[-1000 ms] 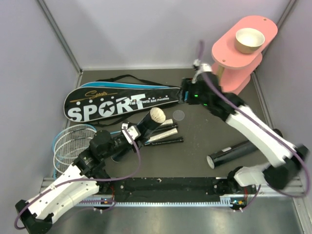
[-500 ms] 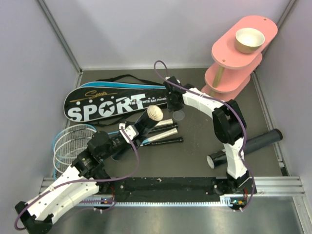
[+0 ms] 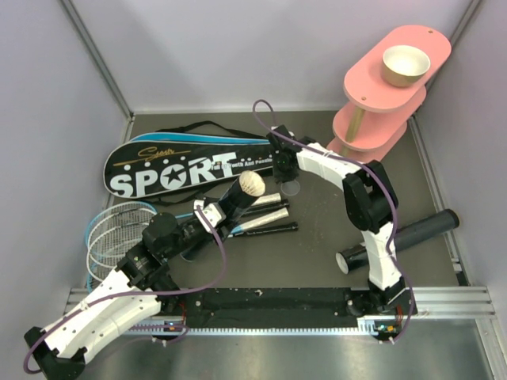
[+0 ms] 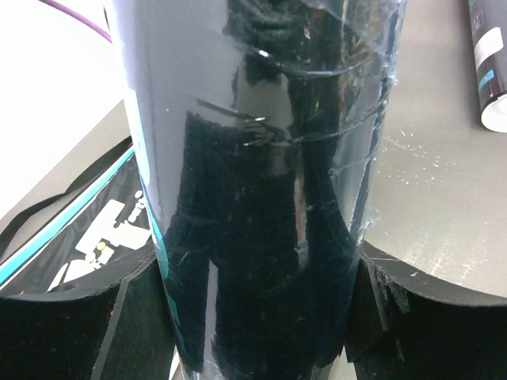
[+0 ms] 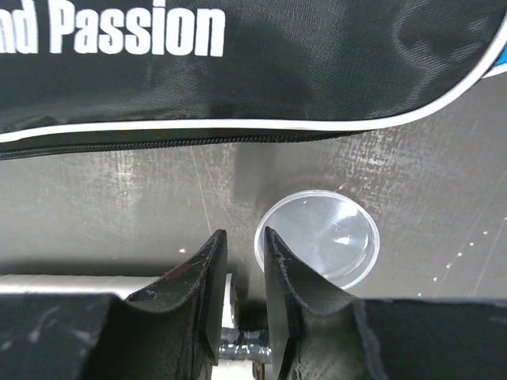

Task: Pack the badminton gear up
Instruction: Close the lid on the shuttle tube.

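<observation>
My left gripper is shut on a black tube, held slanted, with a white shuttlecock at its upper mouth. In the left wrist view the tube fills the frame between my fingers. My right gripper is low over the table, its jaws a narrow gap apart and empty, just left of a clear round lid. The black SPORT bag lies behind it, over a blue bag. Rackets lie at the left, their handles in the middle. A second black tube lies at the right.
The pink three-tier stand with the tan bowl on top stands at the back right. Walls close in the table on the left, back and right. The bag's black strap loops behind the bags.
My right arm swung left from beside the pink stand and came down at the clear lid, then held nearly still. The left arm with the tube barely moved.
</observation>
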`<action>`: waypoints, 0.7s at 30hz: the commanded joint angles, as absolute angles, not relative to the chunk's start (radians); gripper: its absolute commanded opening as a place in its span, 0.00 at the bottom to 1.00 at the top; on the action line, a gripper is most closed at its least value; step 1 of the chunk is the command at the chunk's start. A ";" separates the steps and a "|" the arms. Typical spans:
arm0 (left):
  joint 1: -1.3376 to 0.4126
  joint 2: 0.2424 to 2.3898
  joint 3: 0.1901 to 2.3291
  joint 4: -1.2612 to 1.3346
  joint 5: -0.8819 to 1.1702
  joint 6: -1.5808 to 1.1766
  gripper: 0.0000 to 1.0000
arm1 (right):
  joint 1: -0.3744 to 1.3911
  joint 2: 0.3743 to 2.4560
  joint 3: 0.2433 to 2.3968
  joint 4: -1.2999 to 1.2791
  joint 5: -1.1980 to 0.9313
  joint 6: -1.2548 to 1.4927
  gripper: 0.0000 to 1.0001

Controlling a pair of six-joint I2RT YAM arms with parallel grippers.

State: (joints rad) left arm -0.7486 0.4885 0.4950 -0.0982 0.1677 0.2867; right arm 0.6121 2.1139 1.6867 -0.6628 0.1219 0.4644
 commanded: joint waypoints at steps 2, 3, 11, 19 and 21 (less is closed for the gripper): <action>-0.752 0.479 0.503 -0.008 0.178 0.295 0.05 | 0.609 2.163 1.672 -0.669 0.115 0.485 0.24; -0.752 0.477 0.503 -0.008 0.179 0.293 0.05 | 0.611 2.169 1.675 -0.673 0.120 0.485 0.24; -0.753 0.479 0.503 -0.008 0.181 0.293 0.04 | 0.609 2.198 1.684 -0.686 0.190 0.482 0.06; -0.752 0.488 0.500 -0.008 0.189 0.295 0.05 | 0.607 1.791 1.600 -0.680 0.069 0.344 0.00; -0.752 0.497 0.502 -0.008 0.195 0.295 0.05 | 0.609 1.616 1.565 -0.678 -0.099 0.284 0.00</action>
